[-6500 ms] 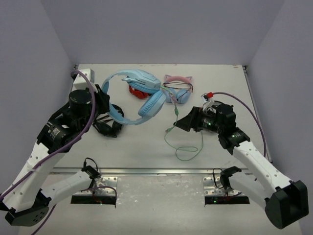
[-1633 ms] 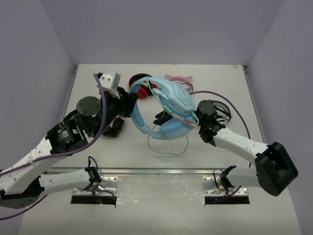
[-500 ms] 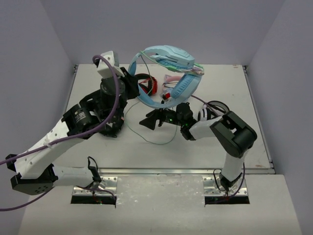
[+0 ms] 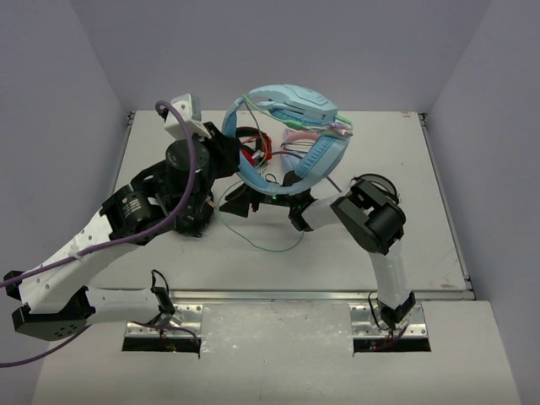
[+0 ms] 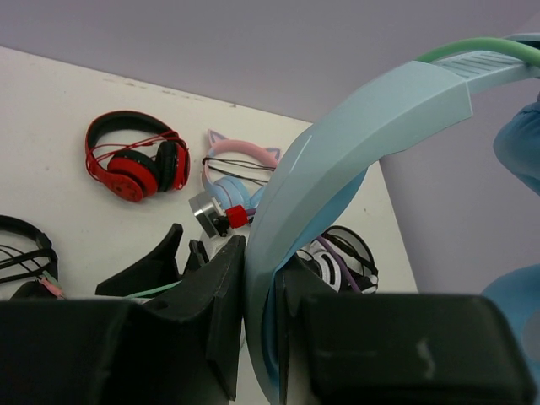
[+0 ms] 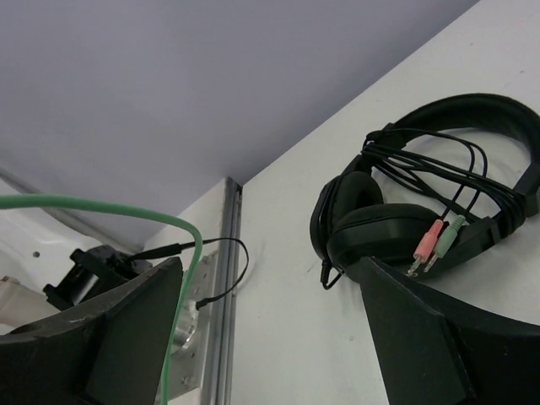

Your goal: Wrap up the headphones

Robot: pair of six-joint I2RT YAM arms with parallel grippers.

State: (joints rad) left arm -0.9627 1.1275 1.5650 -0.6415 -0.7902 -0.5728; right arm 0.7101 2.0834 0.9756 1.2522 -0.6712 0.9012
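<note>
Headphones (image 4: 295, 105) rise above the left gripper (image 5: 260, 278), which pinches their headband (image 5: 337, 143); right gripper (image 6: 266, 270) stands spread (green cable (image 6: 101, 205) beside one finger).

The middle of the table (image 4: 422, 240) is crowded. The headphones (image 4: 291, 101) are held up there, above the red pair (image 5: 131, 173) and the cat-ear pair (image 4: 305, 133), and the left arm (image 4: 135, 211) and right arm (image 4: 371, 219) meet below them. A thin green cable (image 6: 101, 204) hangs down. A gripper can pass on the right side and along the near strip.
</note>
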